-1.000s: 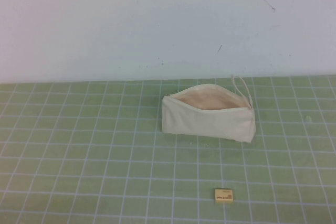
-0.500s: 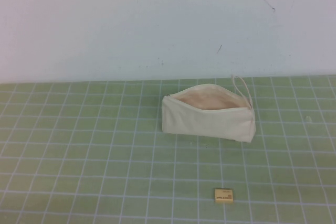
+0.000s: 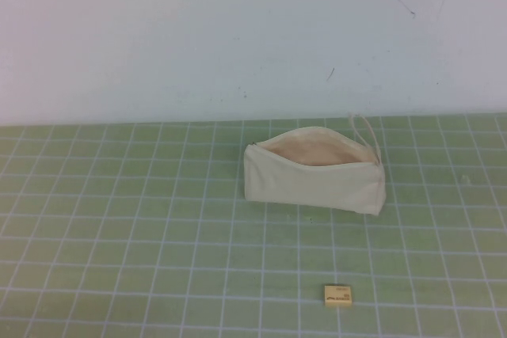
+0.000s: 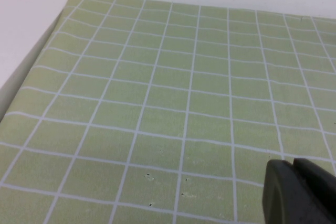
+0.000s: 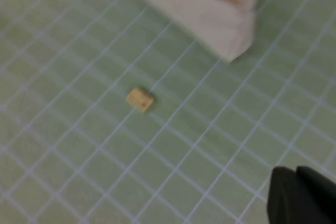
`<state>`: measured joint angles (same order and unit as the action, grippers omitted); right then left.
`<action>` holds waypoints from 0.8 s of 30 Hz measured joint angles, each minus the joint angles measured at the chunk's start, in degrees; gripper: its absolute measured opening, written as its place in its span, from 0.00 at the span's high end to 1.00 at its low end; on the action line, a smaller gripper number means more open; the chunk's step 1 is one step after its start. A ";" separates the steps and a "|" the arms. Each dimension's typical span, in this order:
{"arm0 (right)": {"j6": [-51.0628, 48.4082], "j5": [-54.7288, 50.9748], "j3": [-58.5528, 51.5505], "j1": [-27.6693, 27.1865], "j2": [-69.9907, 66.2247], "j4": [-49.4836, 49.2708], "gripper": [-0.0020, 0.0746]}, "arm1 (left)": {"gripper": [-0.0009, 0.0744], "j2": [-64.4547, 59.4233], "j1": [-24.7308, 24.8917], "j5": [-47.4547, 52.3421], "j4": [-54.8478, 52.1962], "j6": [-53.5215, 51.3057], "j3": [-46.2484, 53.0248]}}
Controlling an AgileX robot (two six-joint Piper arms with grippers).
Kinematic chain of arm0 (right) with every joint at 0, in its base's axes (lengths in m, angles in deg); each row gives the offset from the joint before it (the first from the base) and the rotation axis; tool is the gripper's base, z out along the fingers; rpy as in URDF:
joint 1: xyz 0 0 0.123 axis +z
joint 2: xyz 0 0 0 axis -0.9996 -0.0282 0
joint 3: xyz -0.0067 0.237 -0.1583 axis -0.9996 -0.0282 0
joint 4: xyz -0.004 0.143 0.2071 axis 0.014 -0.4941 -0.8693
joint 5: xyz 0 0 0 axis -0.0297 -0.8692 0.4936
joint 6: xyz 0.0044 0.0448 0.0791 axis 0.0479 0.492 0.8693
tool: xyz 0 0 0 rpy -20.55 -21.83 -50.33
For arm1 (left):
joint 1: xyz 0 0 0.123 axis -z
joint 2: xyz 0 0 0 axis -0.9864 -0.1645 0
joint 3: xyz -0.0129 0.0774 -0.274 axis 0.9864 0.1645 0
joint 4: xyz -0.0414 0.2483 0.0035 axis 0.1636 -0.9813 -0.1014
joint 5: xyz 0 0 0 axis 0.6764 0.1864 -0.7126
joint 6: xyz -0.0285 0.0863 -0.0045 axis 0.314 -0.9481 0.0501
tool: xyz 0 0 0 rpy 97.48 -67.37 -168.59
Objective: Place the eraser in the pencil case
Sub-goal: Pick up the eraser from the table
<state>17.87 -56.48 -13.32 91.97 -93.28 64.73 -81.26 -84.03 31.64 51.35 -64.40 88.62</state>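
Note:
The eraser (image 3: 337, 295), a small pale yellow-tan block with dark lettering, lies on the green grid mat near the front. The pencil case (image 3: 313, 180), a cream-white pouch, lies behind it with its zip open and its beige lining showing. A thin loop cord (image 3: 364, 127) hangs at its right end. Neither gripper shows in the high view. My right gripper (image 5: 296, 174) is shut and empty, above the mat and well short of the eraser (image 5: 140, 99) and the pencil case (image 5: 210, 9). My left gripper (image 4: 293, 167) is shut and empty over bare mat.
The green grid mat (image 3: 119, 219) covers the table up to a white wall (image 3: 238, 37) at the back. In the left wrist view the mat's edge (image 4: 31, 72) meets a white surface.

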 joint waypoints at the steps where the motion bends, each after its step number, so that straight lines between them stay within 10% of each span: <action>1: -1.49 -0.58 0.60 0.88 -1.99 0.01 0.98 | 0.99 0.00 0.00 0.00 0.00 0.00 0.00; 24: -18.27 -3.23 16.50 29.45 -43.46 13.54 0.91 | 0.99 0.00 0.00 0.00 0.00 0.00 0.00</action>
<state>-0.40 -59.72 3.18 121.43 -136.74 78.27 -81.26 -84.03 31.64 51.35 -64.40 88.62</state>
